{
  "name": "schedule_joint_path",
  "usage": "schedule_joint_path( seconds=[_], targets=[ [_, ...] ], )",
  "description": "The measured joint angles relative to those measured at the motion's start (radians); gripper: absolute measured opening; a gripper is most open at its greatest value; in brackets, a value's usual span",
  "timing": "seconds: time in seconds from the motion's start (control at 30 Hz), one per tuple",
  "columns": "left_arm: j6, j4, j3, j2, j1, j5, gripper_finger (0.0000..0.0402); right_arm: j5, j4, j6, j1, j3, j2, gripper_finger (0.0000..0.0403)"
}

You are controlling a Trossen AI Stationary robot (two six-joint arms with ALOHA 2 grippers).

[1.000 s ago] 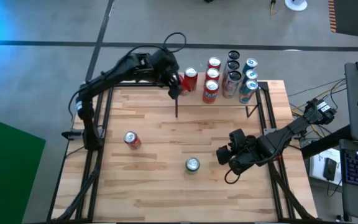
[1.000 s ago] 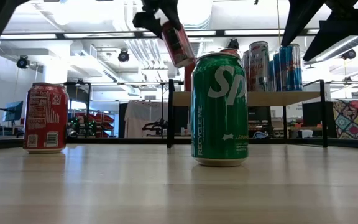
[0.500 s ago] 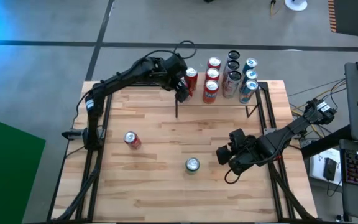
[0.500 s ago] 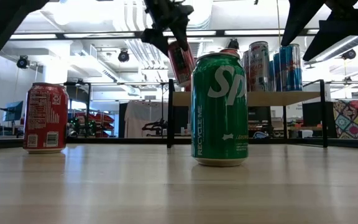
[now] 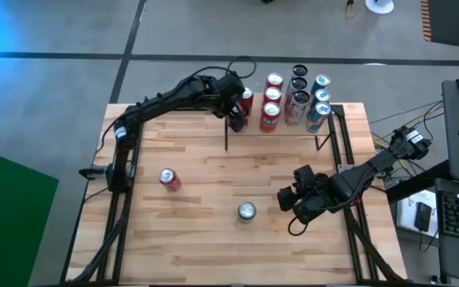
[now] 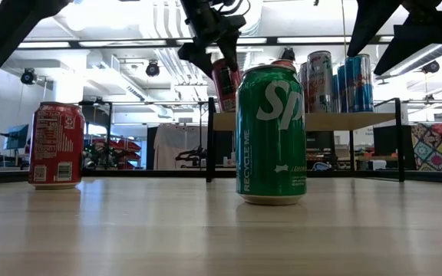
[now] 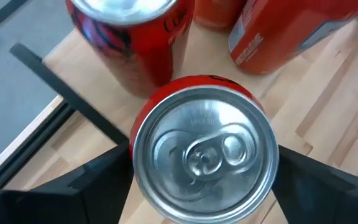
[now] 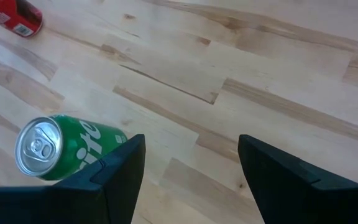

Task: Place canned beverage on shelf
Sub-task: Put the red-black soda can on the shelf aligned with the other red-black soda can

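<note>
My left gripper reaches over the left end of the shelf, a light-wood board on black uprights at the table's far side. It is shut on a red can, which the low view shows tilted under the fingers. Several cans stand on the shelf, a red one just beyond the held can. A green can and another red can stand upright on the table. My right gripper hovers open near the green can, touching nothing. My left gripper pinches the red can's side wall just below its top rim, one finger on each side. The fingers come from above, slanting toward the far edge. The can leans slightly; the green can hides its base, so I cannot tell whether it touches the shelf.
The shelf's black uprights stand on the table just on the near side of my left gripper. An orange can stands close to the right of the held can. The table's middle is bare wood.
My left gripper has gone down and toward the shelf's cans with the red can. The can hangs lower and less tilted than a second ago.
</note>
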Motion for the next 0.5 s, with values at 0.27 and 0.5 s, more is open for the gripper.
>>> schedule_joint_path(
  seconds=[0.27,0.5],
  targets=[
    [0.006,0.046,0.011,0.002,0.0,0.001,0.0362,-0.001,0.0,-0.002,0.0,0.0,0.0,0.0247],
    [0.007,-0.005,0.072,0.0,-0.011,-0.024,0.0368,-0.003,0.0,0.0,0.0,0.0,0.0,0.0247]
  ],
)
